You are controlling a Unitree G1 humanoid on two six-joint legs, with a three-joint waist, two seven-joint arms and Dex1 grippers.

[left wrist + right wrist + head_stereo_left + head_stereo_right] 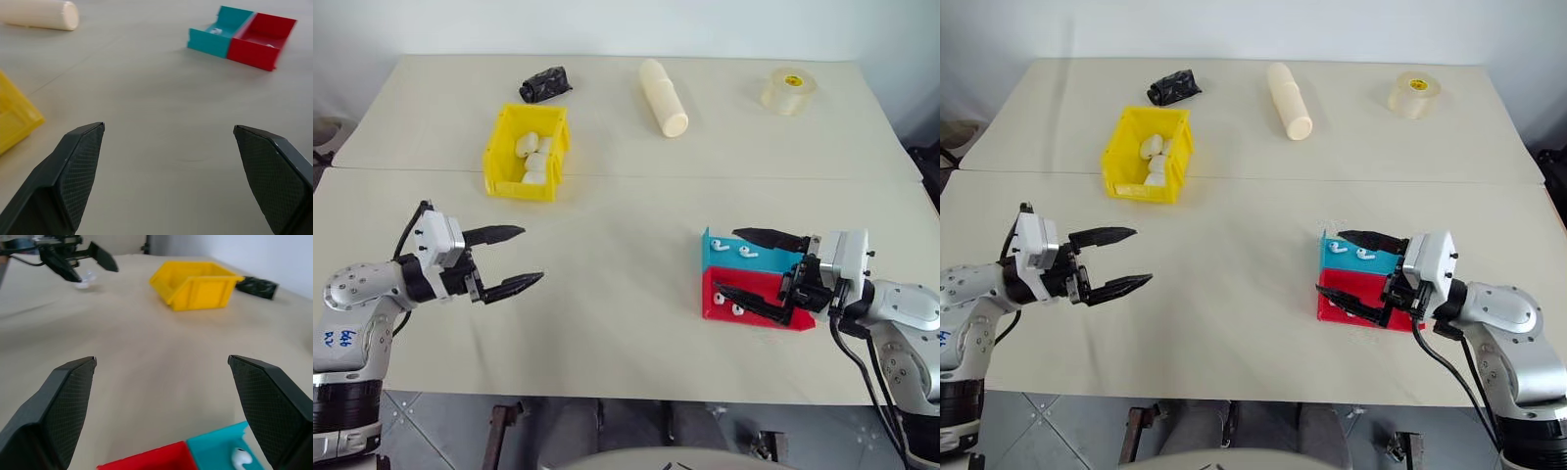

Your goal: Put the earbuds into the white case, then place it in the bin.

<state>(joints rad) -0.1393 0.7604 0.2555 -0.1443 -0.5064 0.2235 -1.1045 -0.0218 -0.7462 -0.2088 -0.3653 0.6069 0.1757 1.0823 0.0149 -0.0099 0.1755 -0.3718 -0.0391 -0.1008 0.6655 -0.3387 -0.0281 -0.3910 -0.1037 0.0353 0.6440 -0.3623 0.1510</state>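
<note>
Yellow bin (527,153) on cream table (617,294); white wall (607,24) behind.

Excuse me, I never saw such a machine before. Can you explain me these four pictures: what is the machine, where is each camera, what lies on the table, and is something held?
It is a humanoid robot with two arms, each ending in a gripper of two black fingers. Two pictures come from cameras in its head, looking down over the table. The other two come from cameras on its wrists, looking along the fingers.

The left gripper and the right gripper are both open and hold nothing.

On the table stand a yellow bin with white cases inside, and a teal tray joined to a red tray, both with small white earbuds in them. Further away lie a cream cylinder, a roll of tape and a black object.
</note>
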